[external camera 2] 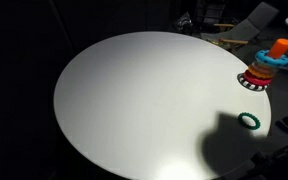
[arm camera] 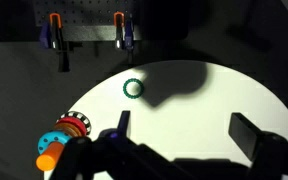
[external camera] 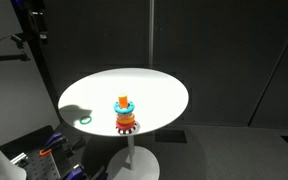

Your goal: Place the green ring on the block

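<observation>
The green ring [external camera: 85,120] lies flat on the round white table [external camera: 154,90] near its edge; it also shows in an exterior view [external camera 2: 248,121] and in the wrist view [arm camera: 133,88]. The block [external camera: 125,114], a black-and-white cog base with an orange peg and a teal-blue ring, stands on the table a short way from the green ring; it also shows in an exterior view [external camera 2: 265,66] and in the wrist view [arm camera: 60,140]. My gripper [arm camera: 189,130] is open and empty, high above the table. It is out of frame in one of the exterior views.
A rack with orange-handled clamps [arm camera: 89,30] hangs beyond the table. Tools and cables [external camera: 44,150] lie below the table's edge. A chair [external camera 2: 246,25] stands in the dark behind the table. The surroundings are dark.
</observation>
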